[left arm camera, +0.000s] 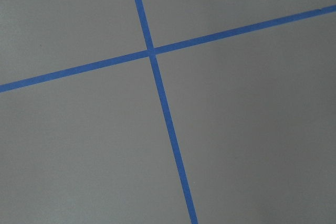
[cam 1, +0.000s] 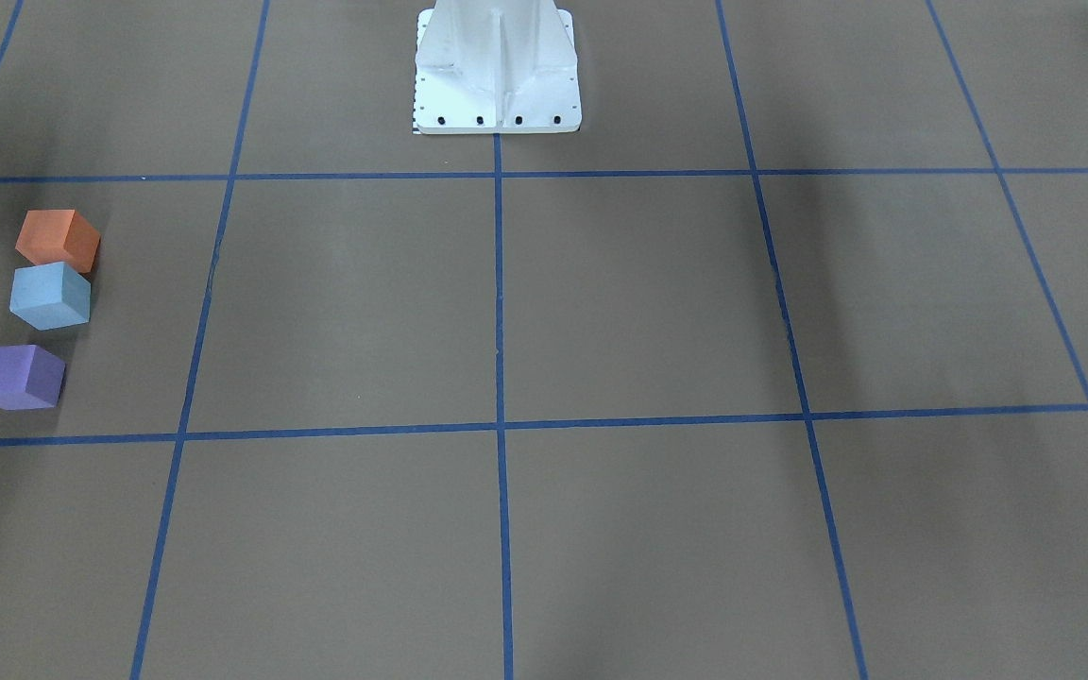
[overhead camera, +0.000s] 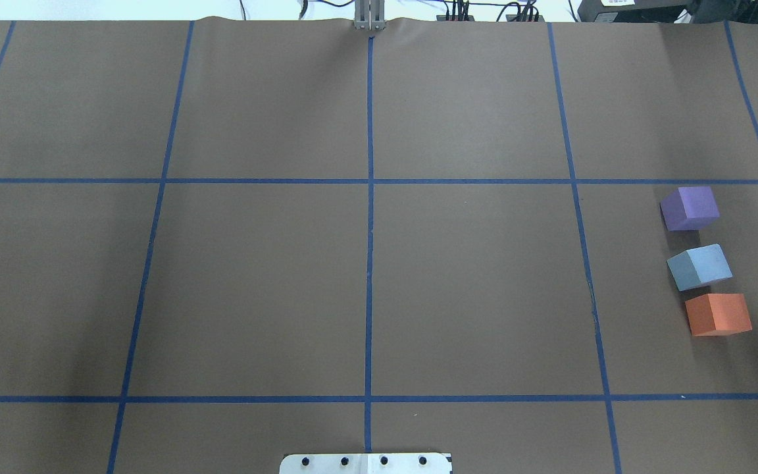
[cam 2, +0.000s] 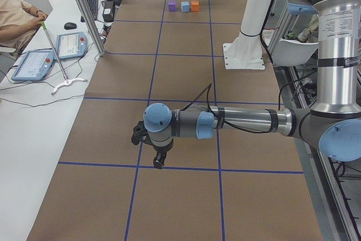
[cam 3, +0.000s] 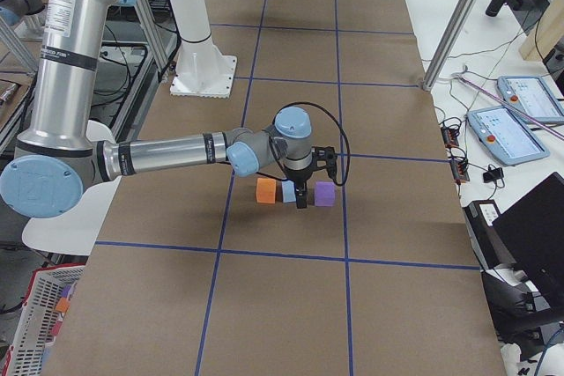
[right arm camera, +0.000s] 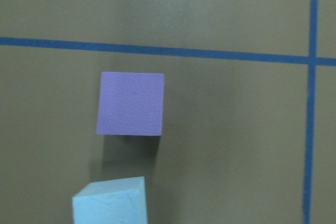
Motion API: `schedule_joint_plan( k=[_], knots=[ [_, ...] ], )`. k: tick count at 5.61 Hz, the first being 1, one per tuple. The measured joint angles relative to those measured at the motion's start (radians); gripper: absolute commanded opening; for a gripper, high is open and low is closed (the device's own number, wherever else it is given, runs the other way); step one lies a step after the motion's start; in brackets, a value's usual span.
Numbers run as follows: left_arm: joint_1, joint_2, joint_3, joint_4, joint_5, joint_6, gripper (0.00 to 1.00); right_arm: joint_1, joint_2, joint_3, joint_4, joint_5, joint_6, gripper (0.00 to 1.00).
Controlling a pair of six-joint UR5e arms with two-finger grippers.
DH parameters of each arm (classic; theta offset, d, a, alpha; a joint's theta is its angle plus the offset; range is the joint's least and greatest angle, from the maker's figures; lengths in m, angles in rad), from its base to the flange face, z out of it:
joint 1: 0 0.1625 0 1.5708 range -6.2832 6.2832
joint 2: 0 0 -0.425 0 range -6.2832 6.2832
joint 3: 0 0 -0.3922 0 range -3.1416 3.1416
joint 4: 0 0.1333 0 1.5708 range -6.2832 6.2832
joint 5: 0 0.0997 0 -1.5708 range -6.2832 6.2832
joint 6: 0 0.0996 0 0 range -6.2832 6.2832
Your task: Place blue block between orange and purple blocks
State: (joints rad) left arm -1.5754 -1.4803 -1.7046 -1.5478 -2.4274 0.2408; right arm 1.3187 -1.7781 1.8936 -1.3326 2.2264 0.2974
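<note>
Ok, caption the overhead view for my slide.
Blue block sits between purple block and orange block on the gridded table.

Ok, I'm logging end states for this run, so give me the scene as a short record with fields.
blocks: orange block, blue block, purple block, one row on the table
blue block: between the other two, nearer orange, clear gap to purple
right end effector: beside the row, touching no block; open
left end effector: far from the blocks, over bare table
task state: looks done
</note>
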Motion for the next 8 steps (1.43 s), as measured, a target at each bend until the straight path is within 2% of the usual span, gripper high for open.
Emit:
schedule_joint_plan(
  k=[2,3,5,8],
  knots=[
    [0.0,0.002,-0.003,0.001,0.0,0.0,1.0,0.208,-0.002,-0.001,-0.218,0.018,-0.345,1.0],
    [0.0,0.004,-0.005,0.001,0.001,0.0,1.0,0.241,-0.009,-0.001,-0.263,0.013,-0.421,1.0],
    [-0.001,0.006,-0.007,0.0,0.0,0.0,1.0,0.253,-0.027,-0.032,-0.275,0.014,-0.48,1.0],
    [0.0,0.005,-0.009,0.0,0.001,0.0,1.0,0.254,-0.026,-0.056,-0.187,0.023,-0.496,1.0]
  ],
)
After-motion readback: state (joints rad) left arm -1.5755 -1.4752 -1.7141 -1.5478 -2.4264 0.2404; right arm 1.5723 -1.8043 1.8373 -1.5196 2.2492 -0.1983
